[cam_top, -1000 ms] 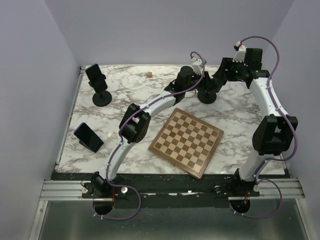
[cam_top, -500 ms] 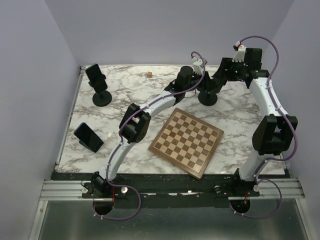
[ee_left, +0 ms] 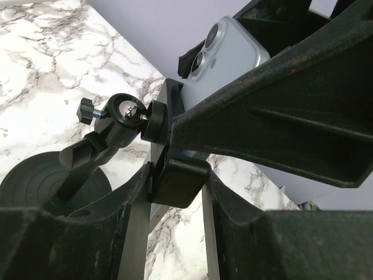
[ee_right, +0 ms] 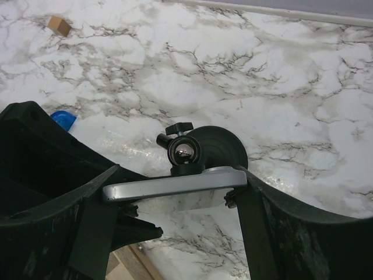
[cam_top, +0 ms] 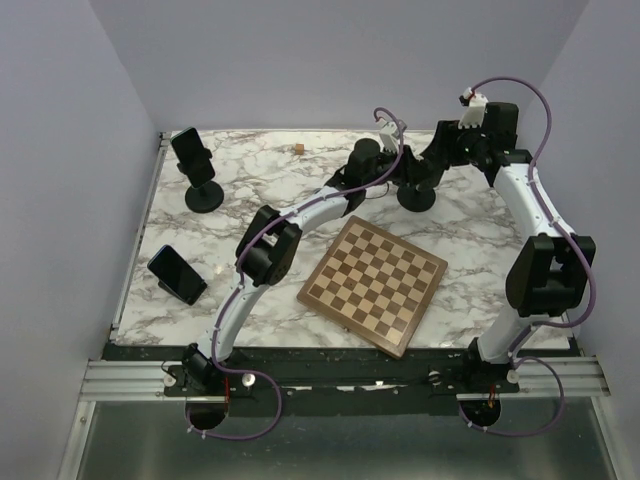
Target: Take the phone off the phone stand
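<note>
Marble table (cam_top: pixel 480 230), chessboard (cam_top: pixel 373 284), phone stand (cam_top: pixel 205 196) far left, second stand (cam_top: pixel 415 197) behind board, propped phone (cam_top: pixel 178 273), perhaps wooden cube (cam_top: pixel 299 149).

Chessboard (cam_top: pixel 372 285) — small cube (cam_top: pixel 299 149) (wooden) — marble table (cam_top: pixel 270 180)

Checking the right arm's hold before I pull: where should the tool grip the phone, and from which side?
Across its two side edges, coming down over the free top end. In the right wrist view the phone is edge-on, and the ball joint and clamp sit behind its back, leaving only those sides open. The right tool is closed there.
</note>
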`<state>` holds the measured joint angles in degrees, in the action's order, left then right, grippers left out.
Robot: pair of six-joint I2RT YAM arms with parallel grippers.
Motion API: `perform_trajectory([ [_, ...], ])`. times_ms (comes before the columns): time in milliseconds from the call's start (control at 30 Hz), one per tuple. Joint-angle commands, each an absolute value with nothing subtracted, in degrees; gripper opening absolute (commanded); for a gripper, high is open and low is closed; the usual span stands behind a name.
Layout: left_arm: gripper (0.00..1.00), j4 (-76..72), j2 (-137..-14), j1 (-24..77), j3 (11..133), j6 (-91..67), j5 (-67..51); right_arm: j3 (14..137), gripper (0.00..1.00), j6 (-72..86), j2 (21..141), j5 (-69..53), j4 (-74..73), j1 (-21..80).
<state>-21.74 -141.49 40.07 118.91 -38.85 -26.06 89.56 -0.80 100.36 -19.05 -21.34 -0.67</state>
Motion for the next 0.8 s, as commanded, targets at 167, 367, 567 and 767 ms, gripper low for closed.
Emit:
perform_trajectory([
  [167, 0.0, -27.97, -142.03, 37.66, 116.98, -52.53, -38.11, 81.36, 0.01, -7.78, 100.25, -26.33, -14.32, -5.45],
  [367, 0.0, -26.25, -142.25, 37.18, 116.87, -52.04, -38.64, 82.86, 0.01, -4.78, 98.19, -38.07, -14.05, -7.04],
  [567, 0.0, -24.46, -144.07, 36.66, 119.35, -54.18, -36.71, 88.33, 0.01, -8.79, 99.63, -42.13, -23.87, -6.94],
  [767, 0.0, -22.1, -145.37, 36.27, 122.63, -53.72, -35.82, 87.78, 0.01, -8.02, 97.68, -44.92, -24.66, -6.94],
])
